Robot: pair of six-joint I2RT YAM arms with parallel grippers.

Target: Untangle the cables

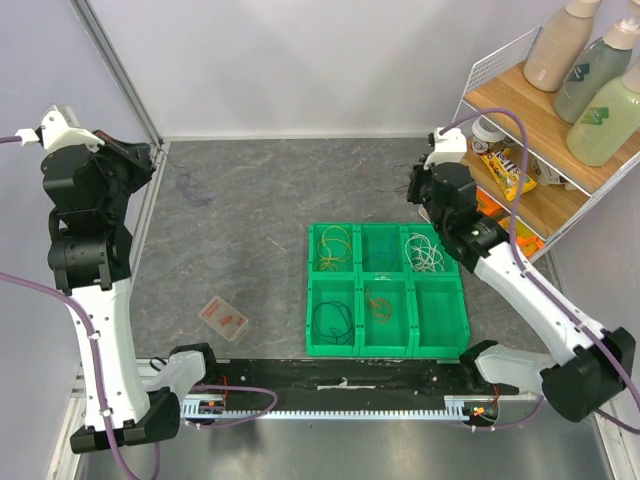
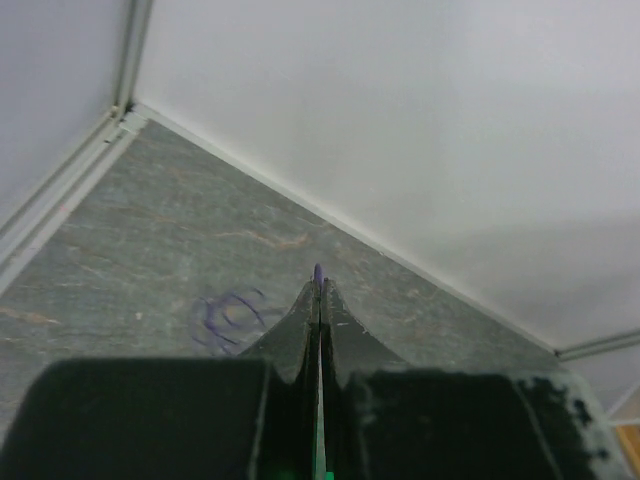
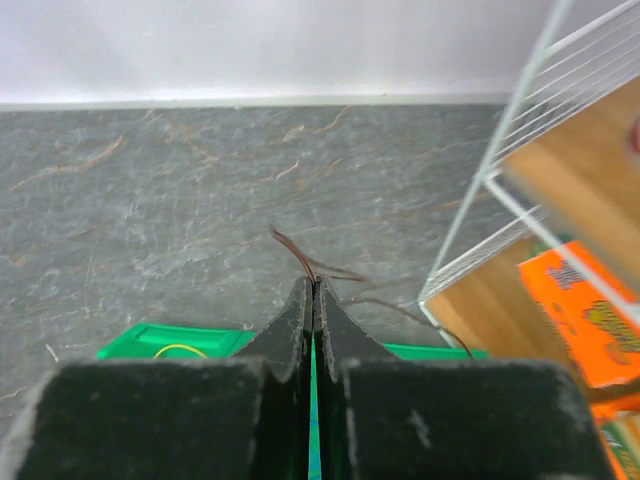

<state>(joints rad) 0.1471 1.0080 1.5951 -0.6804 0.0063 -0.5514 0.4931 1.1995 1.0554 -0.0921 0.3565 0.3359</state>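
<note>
i see the left arm rising tall from its base at the near left, elbow folded, wrist high over the far left part of the table (image 1: 250, 200). its left claw (image 2: 318, 290) points almost level toward the far corner. the fingers are pressed together with only a hairline between them, and a short purple strand (image 2: 318, 270) pokes out at the tips. a purple cable (image 2: 230, 315) lies looped on the table below and to the left of the claw; i cannot tell whether the strand joins it. the right arm stretches from the near right across the right side of the green tray (image 1: 385, 352), its wrist beside the wire shelf (image 3: 500, 130). the right claw (image 3: 313, 290) is also pinched tight, holding a thin brown cable (image 3: 285, 245) at its tips, the ends curling off left and trailing right toward the shelf. in the tray, yellow cables (image 1: 333, 250) sit in the far left compartment, white cables (image 1: 425, 252) in the far right, a dark cable (image 1: 333, 318) in the near left and an orange cable (image 1: 380, 300) in the near middle.
</note>
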